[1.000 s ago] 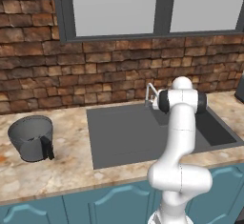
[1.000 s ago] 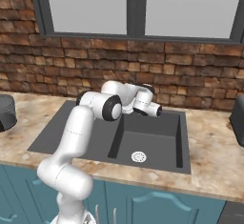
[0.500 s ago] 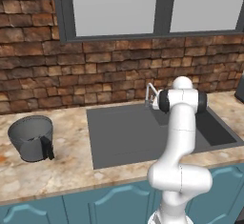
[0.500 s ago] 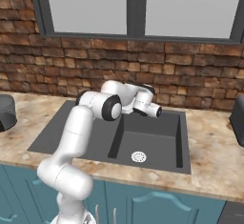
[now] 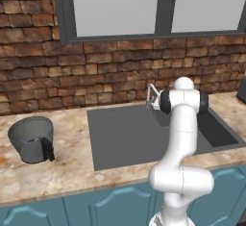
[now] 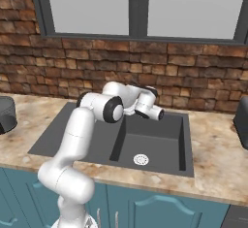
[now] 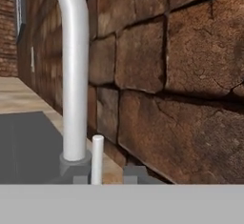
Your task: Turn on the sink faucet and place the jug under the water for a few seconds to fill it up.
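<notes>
A rough brown brick wall [image 5: 72, 81] is running along the far side of the room, and a wide dark-framed window [image 5: 144, 6] with pale grey panes is sitting above it. A speckled beige stone counter [image 5: 72, 167] is stretching from left to right below the wall, and teal-blue cabinet doors [image 6: 160, 207] are lining its near front.

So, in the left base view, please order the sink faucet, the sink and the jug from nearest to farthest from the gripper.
1. The sink faucet: at the back rim, right beside the gripper.
2. The sink: the basin below and in front of it.
3. The jug: far off on the counter, at the left.
</notes>
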{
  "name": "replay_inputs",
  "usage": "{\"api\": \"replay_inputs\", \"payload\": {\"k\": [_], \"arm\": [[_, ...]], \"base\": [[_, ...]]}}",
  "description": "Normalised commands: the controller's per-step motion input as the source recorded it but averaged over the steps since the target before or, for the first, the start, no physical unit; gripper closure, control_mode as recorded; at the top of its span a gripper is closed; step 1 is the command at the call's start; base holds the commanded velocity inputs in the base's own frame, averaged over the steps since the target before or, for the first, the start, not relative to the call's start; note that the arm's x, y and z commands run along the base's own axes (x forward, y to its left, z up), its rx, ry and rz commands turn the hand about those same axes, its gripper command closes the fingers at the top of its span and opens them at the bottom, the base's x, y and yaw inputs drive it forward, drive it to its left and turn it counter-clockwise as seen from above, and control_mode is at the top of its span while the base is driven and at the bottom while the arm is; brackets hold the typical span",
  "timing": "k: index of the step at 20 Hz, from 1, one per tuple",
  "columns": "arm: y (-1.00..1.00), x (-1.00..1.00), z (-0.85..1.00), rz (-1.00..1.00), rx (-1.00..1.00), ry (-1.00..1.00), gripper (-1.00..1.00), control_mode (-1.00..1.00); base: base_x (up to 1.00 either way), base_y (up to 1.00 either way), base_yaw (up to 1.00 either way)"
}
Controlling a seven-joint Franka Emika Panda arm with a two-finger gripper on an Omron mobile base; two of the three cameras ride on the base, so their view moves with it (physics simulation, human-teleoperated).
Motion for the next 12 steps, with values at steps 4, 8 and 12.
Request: {"api": "replay_inputs", "payload": {"k": [4,8,12], "arm": [[-0.02,0.01,0.0,-0.19,0.0,0.03,1.0,-1.0],[-0.11,0.0,0.0,-0.23,0.04,0.14,1.0,-1.0],[-0.28,0.09,0.0,-0.24,0.07,0.17,1.0,-1.0]], "base": [[0.0,0.0,0.0],[0.0,0.0,0.0],[0.0,0.0,0.0]]}}
